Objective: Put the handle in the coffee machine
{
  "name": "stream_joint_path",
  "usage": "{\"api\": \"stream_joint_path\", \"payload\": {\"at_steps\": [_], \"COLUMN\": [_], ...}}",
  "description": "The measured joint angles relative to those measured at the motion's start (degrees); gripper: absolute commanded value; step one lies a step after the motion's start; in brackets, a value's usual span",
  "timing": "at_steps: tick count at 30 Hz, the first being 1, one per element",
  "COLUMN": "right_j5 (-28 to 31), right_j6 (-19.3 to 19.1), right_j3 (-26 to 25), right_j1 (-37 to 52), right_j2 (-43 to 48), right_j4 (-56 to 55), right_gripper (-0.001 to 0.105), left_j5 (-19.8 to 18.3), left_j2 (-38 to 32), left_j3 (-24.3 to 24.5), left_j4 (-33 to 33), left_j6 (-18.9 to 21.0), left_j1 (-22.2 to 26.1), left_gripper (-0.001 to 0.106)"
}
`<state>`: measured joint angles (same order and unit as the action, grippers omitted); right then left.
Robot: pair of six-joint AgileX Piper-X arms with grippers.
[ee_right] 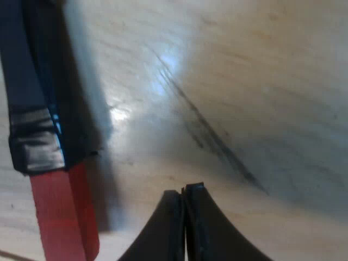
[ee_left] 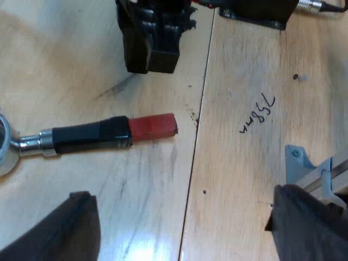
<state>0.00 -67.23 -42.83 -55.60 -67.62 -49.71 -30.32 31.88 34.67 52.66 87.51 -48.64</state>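
Note:
The metal holder lies flat on the wooden table, its dark handle (ee_left: pixel 89 137) ending in a red tip (ee_left: pixel 154 126) and its metal basket rim (ee_left: pixel 4 149) at the far end. My left gripper (ee_left: pixel 181 197) hovers open above the table, a short way from the red tip, with nothing between its fingers. My right gripper (ee_left: pixel 150 65) points down at the table just beyond the handle, close to the red end. In the right wrist view its fingers (ee_right: pixel 184 191) are pressed together, shut on nothing, with the handle (ee_right: pixel 32 109) and red end (ee_right: pixel 62 217) lying beside them.
A seam (ee_left: pixel 196 141) runs across the wooden tabletop past the red tip. Handwritten numbers (ee_left: pixel 258 114) mark the board beyond it. A grey metal bracket (ee_left: pixel 300 162) sits near one of my left fingers. A black base plate (ee_left: pixel 255 13) stands behind the right gripper.

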Motion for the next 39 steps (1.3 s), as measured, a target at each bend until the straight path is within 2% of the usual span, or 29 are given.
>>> {"api": "stream_joint_path", "payload": {"at_steps": [7, 14, 17, 19, 26, 30, 32, 37, 39], "right_j5": [0.0, 0.0, -1.9, -5.2, -8.6, -12.0, -12.9, -16.4, -16.8], "right_j6": [0.0, 0.0, 0.2, 1.3, 3.1, 5.4, 5.7, 7.3, 8.4], "right_j3": [2.9, 3.5, 3.5, 3.5, 3.5, 3.4, 3.4, 3.5, 3.5], "right_j1": [0.0, 0.0, 0.0, 0.0, 0.0, 0.0, 0.0, -1.3, -2.5], "right_j2": [-0.2, -4.0, -5.9, -7.6, -9.2, -9.9, -10.1, -10.9, -10.9], "right_j4": [4.8, 5.4, 7.2, 9.7, 12.7, 15.2, 16.1, 18.8, 19.3], "right_gripper": [0.0, 0.0, 0.0, 0.0, 0.0, 0.0, 0.0, 0.0, 0.0], "left_j5": [0.1, 0.1, 0.1, 0.1, 0.1, 0.1, 1.0, 7.1, 8.0], "left_j2": [2.7, 2.8, 2.8, 2.8, 2.8, 2.8, 2.8, 2.8, 2.8], "left_j3": [0.0, 0.0, 0.0, 0.0, 0.0, 0.0, 0.0, 0.0, 0.0], "left_j4": [0.0, 0.0, 0.0, 0.0, 0.0, 0.3, 1.3, 8.1, 8.8], "left_j6": [0.0, 0.0, 0.0, 0.0, 0.0, 0.0, 0.4, 0.5, 0.5], "left_j1": [0.0, 0.0, 0.0, 0.0, 0.0, 0.0, 0.0, 0.0, 0.0], "left_gripper": [0.067, 0.067, 0.067, 0.067, 0.067, 0.067, 0.067, 0.067, 0.067]}}
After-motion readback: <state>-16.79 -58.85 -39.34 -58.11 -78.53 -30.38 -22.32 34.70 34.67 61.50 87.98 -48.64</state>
